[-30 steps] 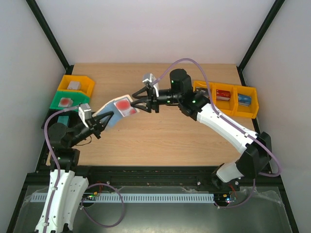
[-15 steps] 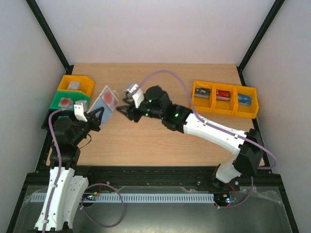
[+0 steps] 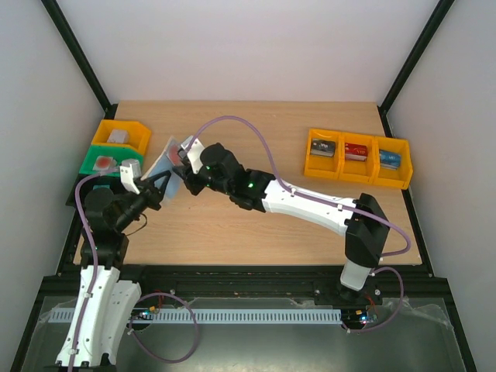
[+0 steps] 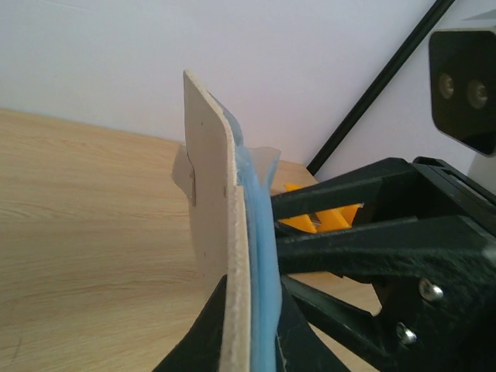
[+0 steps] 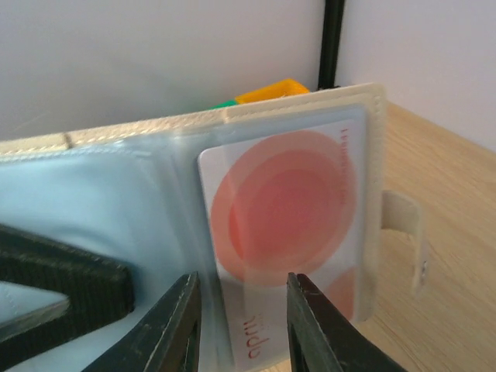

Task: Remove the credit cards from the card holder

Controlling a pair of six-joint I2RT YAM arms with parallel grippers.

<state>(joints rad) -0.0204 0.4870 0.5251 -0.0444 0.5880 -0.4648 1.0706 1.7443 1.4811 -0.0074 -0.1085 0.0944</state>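
My left gripper (image 3: pixel 160 183) is shut on the lower edge of the card holder (image 3: pixel 164 156) and holds it upright above the table's left side. In the left wrist view the card holder (image 4: pixel 213 225) is edge-on, beige outside and blue inside, pinched between my left gripper's (image 4: pixel 254 318) fingers. In the right wrist view the open card holder (image 5: pixel 116 201) shows a red credit card (image 5: pixel 283 213) in a clear pocket. My right gripper (image 5: pixel 242 314) is open, its fingertips close in front of the card's lower edge. It also shows in the top view (image 3: pixel 180 167).
A yellow bin (image 3: pixel 121 136) and a green bin (image 3: pixel 103 162) stand at the left edge behind the card holder. A row of three yellow bins (image 3: pixel 357 157) with small items stands at the right. The snap tab (image 5: pixel 403 232) hangs off the card holder's right edge.
My right arm has swung left across the table to the card holder. My left gripper has drawn the card holder left and tilted it more upright.
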